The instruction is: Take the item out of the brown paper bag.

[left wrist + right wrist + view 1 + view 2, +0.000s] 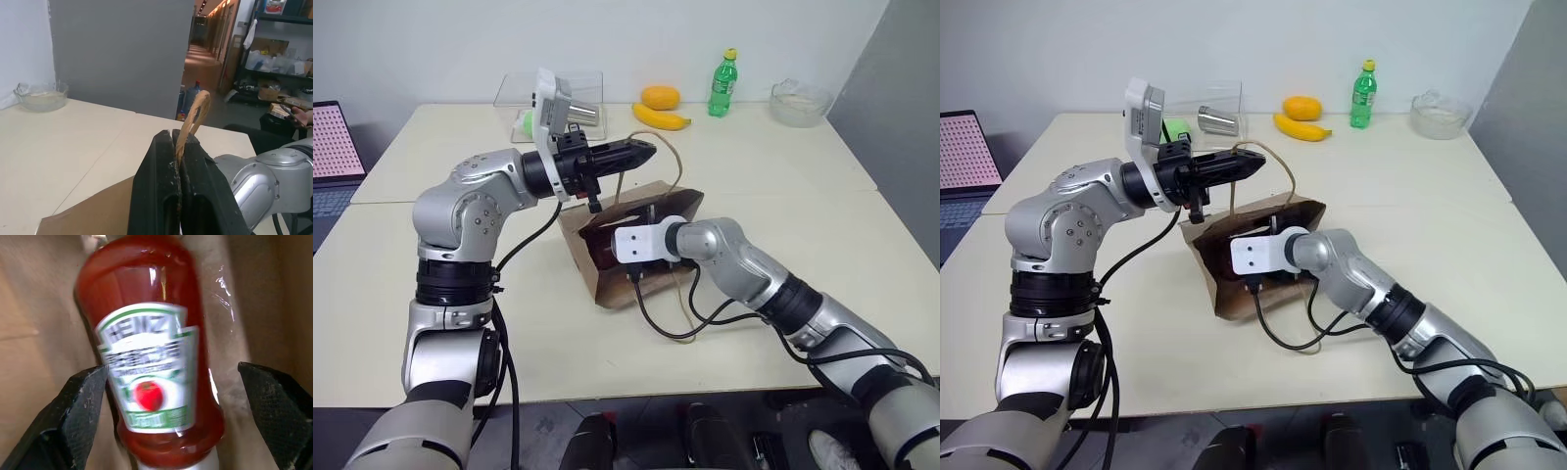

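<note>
I have the brown paper bag (651, 211) lying on its side on the table (817, 279), mouth open. My left gripper (179, 161) is clamped on the bag's handle (194, 115). My right gripper (171, 396) is inside the bag, jaws spread wide, nothing gripped. Between its fingers lies the item (151, 342): a red ketchup bottle, its label (146, 377) reading HEINZ above a tomato picture.
</note>
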Available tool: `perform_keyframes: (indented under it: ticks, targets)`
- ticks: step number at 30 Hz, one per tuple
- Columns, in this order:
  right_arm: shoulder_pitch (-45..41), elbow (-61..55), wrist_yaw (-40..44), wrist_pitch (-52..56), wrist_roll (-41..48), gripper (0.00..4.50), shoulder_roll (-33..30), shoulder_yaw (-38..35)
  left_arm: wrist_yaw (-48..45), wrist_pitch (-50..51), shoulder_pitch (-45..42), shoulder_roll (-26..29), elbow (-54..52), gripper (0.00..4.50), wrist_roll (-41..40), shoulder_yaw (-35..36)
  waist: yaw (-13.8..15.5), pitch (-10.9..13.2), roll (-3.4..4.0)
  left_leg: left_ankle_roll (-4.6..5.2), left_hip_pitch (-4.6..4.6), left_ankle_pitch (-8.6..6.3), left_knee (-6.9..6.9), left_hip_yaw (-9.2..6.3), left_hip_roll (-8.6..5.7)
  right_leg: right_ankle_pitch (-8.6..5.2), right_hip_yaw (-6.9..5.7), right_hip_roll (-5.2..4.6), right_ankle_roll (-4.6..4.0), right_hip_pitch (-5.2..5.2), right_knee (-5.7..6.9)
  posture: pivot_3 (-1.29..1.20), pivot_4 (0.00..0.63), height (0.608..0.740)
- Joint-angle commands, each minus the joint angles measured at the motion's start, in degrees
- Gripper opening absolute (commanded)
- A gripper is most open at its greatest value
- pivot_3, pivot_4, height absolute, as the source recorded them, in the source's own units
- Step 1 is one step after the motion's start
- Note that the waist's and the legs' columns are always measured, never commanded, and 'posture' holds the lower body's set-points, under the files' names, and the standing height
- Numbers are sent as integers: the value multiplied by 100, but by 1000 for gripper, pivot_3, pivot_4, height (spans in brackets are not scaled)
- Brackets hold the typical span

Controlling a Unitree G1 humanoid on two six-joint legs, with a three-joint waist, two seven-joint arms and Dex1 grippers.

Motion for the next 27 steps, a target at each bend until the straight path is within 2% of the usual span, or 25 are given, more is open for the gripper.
perform_keyframes:
  ticks: [1, 8, 12, 14, 20, 27]
  targets:
    - [-137, 326, 66, -193, -300, 4443, 182, -8, 10, -120, -19, 68, -160, 0, -27, 110, -10, 0, 0, 0, 0, 0, 0, 0, 0, 0, 0, 0, 0, 0, 0, 0, 150, 740]
    - [-288, 1362, -80, -347, -589, 4443, 581, -176, 47, -177, 33, 55, -166, 0, -6, 98, -52, 0, 0, -1, 5, 1, 0, 0, 1, 0, 1, 1, -1, 2, 4, 0, 150, 740]
    - [-238, 1381, -47, -512, -566, 3668, 598, -312, 58, -241, 55, 72, -124, 0, 48, 90, -58, 0, 0, 1, 7, 0, 1, -1, 0, 1, 1, 1, -1, 3, 6, 0, 150, 740]
    - [-176, 1144, 40, -619, -499, 3241, 559, -401, 69, -340, 48, 83, -24, 0, 139, 86, -58, 0, 0, 1, 5, 0, 1, -2, 0, 1, 1, 0, -1, 3, 6, 0, 150, 740]
    - [58, 44, 611, -586, -217, 3213, 344, -762, 401, -931, -149, -83, 438, 0, 616, 31, -61, 1, 1, -1, 0, 1, -1, -2, -1, 1, 1, 0, -1, -1, 2, 0, 150, 740]
    - [386, -1337, 1590, -3, 630, 3213, -35, -1433, 737, -1634, -391, -259, 993, 0, 1180, -29, -58, 1, 1, 1, -2, -1, -1, -3, -3, 1, -1, -1, -1, -2, 1, 0, 150, 740]
